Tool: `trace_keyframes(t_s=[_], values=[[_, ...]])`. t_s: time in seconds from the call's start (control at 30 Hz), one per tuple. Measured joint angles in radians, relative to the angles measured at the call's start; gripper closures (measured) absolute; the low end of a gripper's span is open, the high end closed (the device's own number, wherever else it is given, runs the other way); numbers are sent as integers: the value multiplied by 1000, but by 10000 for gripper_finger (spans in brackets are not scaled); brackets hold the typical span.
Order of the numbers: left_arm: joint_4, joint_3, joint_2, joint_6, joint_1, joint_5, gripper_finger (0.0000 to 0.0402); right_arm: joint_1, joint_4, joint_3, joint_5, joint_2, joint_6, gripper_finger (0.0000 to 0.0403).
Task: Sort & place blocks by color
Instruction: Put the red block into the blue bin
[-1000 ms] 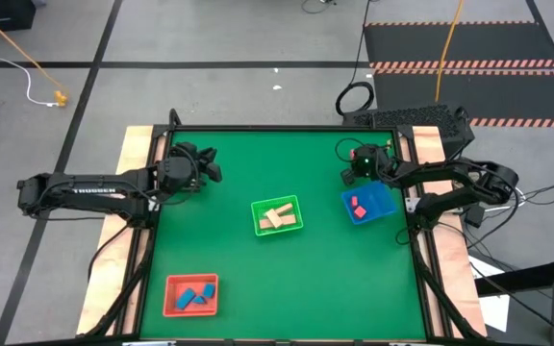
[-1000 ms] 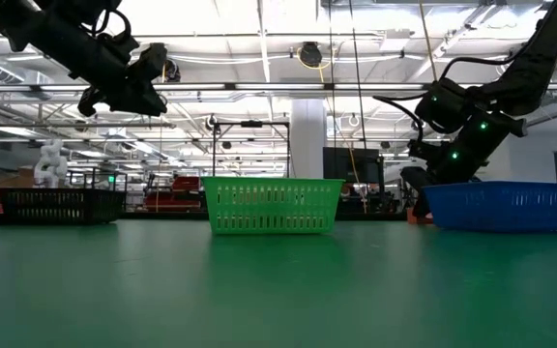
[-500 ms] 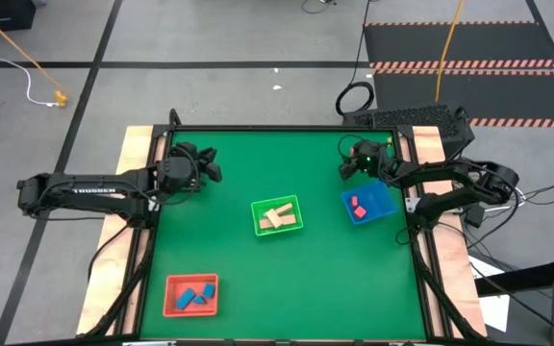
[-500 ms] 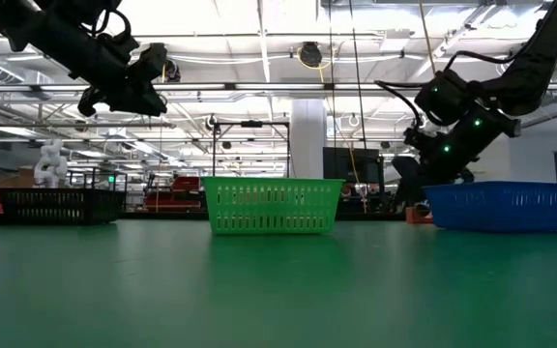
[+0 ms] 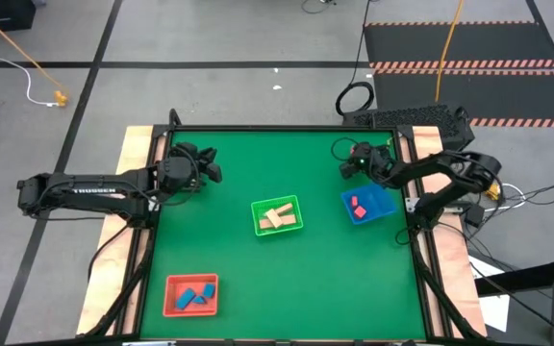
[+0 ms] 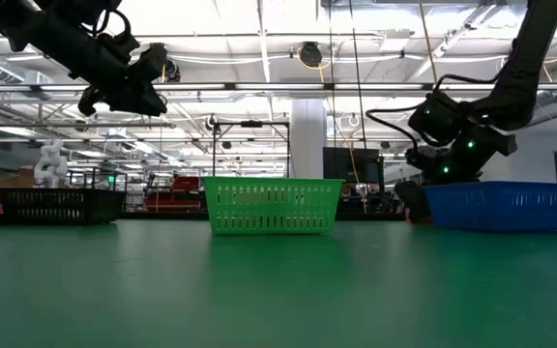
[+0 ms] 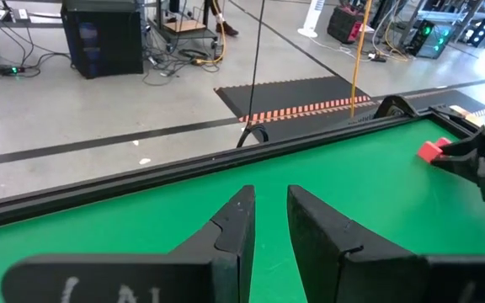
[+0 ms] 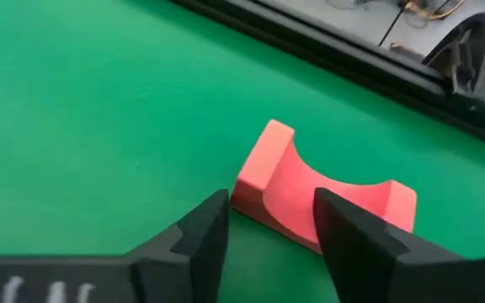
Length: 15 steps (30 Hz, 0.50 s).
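Observation:
A red arch block (image 8: 310, 189) lies flat on the green table near its far right corner; it also shows in the left wrist view (image 7: 430, 151). My right gripper (image 8: 268, 229) is open just above it, a finger on either side of the arch's near end, and I see no touch. In the high view the right gripper (image 5: 344, 163) covers the arch. My left gripper (image 5: 212, 165) waits mostly shut above the table's far left part (image 7: 270, 210). Two red blocks (image 5: 356, 206) lie in the blue tray (image 5: 385, 197).
The green tray (image 5: 278, 200) holds cream blocks (image 5: 277, 217) at the table's middle. The red tray (image 5: 173, 284) holds blue blocks (image 5: 196, 296) near the near left corner. A black basket (image 6: 61, 205) shows far left in the low view. The table's raised far edge (image 8: 327, 50) runs just behind the arch.
My right gripper has moved a little toward the table's far edge, away from the blue tray, and has come down toward the table. The left arm has kept still.

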Motion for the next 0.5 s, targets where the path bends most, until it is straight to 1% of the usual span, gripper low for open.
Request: trace_keyframes(t_s=[0.17,0.37,0.4,0.5], values=[[0,0,0,1,0,0,330,-3,86,1,11,56,-3,297],[-3,0,0,1,0,0,330,-3,129,0,-15,58,-28,390],[-3,0,0,1,0,0,330,-3,130,0,-26,56,-28,396],[-6,0,0,1,0,0,330,-3,133,0,-55,56,-21,396]])
